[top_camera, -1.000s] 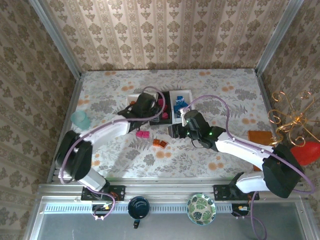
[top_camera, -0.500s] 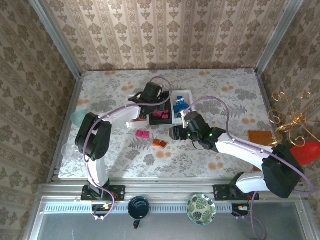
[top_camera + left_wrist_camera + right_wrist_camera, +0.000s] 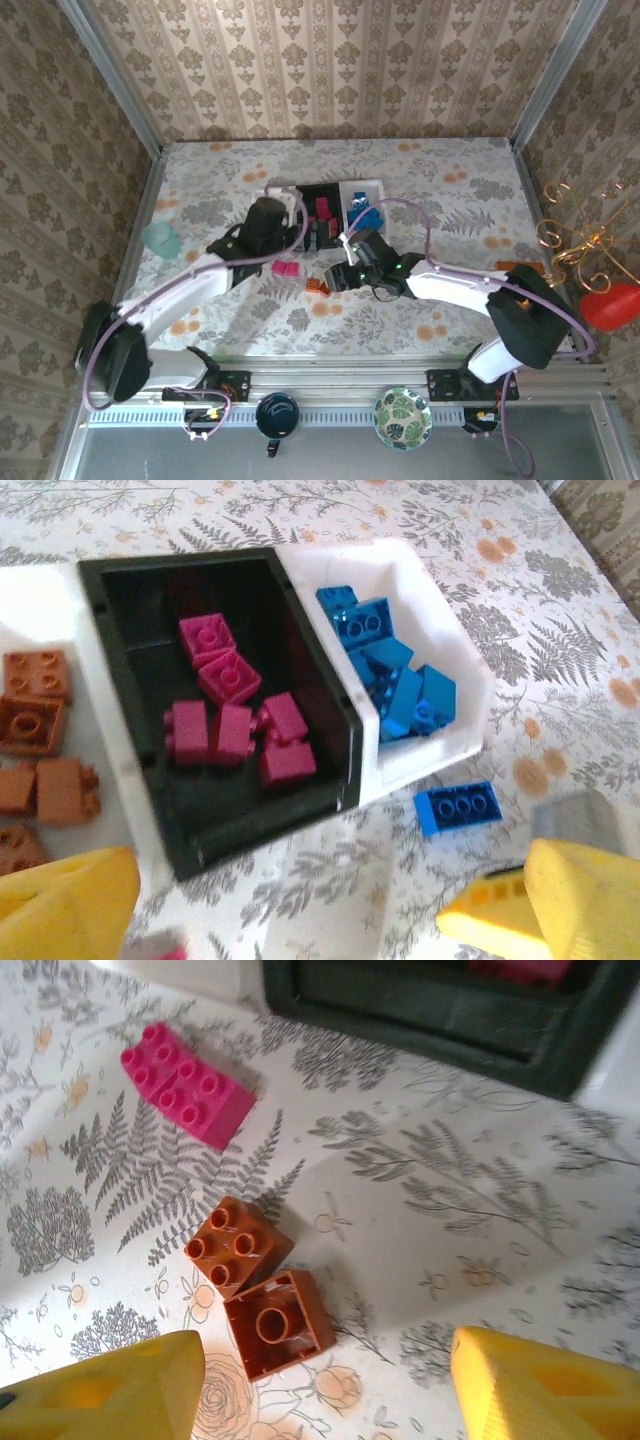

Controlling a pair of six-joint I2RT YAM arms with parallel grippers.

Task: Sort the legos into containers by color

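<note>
In the left wrist view the black tray (image 3: 140, 600) holds several magenta legos (image 3: 228, 675). The white tray (image 3: 440, 630) to its right holds blue legos (image 3: 395, 675), and the white tray (image 3: 45, 590) to its left holds orange ones (image 3: 35, 720). One blue brick (image 3: 457, 807) lies loose on the table before the trays. My left gripper (image 3: 320, 920) hangs open and empty just short of the trays (image 3: 322, 212). My right gripper (image 3: 325, 1390) is open above two orange bricks (image 3: 255, 1285), with a magenta brick (image 3: 187, 1085) beyond them. From above, the right gripper (image 3: 336, 277) is beside those orange bricks (image 3: 318, 288).
A teal cup (image 3: 160, 238) stands at the table's left edge. An orange flat piece (image 3: 520, 272), a copper wire ornament (image 3: 580, 235) and a red object (image 3: 612, 305) are at the right. A dark cup (image 3: 277, 415) and a green-patterned bowl (image 3: 403, 418) sit on the near rail.
My left gripper has opened and risen a little. My right gripper has shifted left and nearer, over the orange bricks.
</note>
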